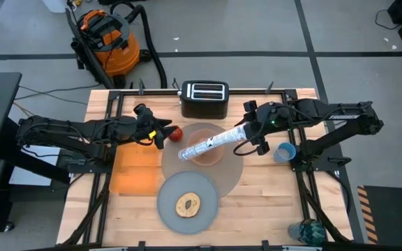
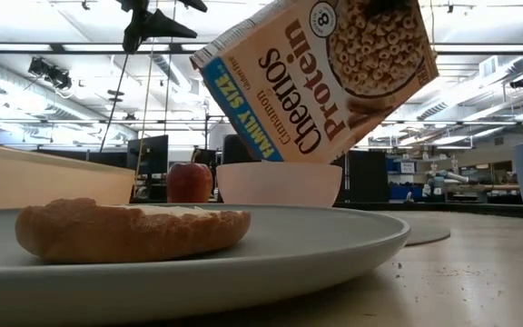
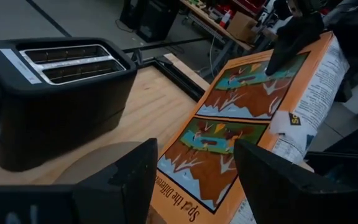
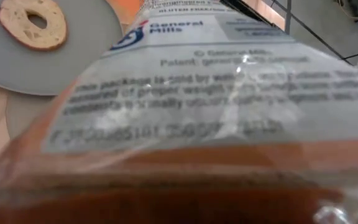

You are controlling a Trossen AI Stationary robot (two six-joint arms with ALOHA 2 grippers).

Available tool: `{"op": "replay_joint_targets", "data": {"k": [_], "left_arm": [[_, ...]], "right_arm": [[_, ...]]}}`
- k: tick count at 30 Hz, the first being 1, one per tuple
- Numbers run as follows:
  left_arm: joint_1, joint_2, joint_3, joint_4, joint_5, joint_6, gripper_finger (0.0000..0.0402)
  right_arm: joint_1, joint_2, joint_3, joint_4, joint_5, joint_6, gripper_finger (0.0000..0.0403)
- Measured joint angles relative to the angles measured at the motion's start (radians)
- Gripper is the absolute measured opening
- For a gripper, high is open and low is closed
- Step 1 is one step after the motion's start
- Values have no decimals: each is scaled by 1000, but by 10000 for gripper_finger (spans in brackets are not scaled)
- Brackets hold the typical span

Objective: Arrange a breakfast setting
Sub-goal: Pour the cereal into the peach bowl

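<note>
Wooden tabletop (image 1: 271,202) in a workshop | my right claw (image 1: 246,132) grips the cereal box (image 1: 211,144), tilted mouth-down over the pink bowl (image 2: 280,183) on the placemat (image 1: 232,174) to pour | my left claw (image 1: 160,132) waits open high above the apple (image 1: 175,132) | bread (image 1: 188,204) lies on the plate (image 1: 169,199).

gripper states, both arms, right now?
Left gripper: open, empty, high above the apple.
Right gripper: shut on the cereal box, tilted over the bowl.
</note>
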Motion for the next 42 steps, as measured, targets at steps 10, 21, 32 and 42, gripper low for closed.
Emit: {"op": "replay_joint_targets", "data": {"k": [10, 21, 32, 42], "left_arm": [[0, 0, 0, 0, 0, 0, 219], [0, 0, 0, 0, 0, -8, 219], [0, 0, 0, 14, 0, -16, 219], [0, 0, 0, 14, 0, -35, 219]], "right_arm": [[9, -2, 45, -31, -11, 12, 204], [30, -26, 119, -212, 12, 72, 204], [27, -11, 121, -118, 36, 68, 204], [43, -14, 121, -198, -13, 76, 204]]}}
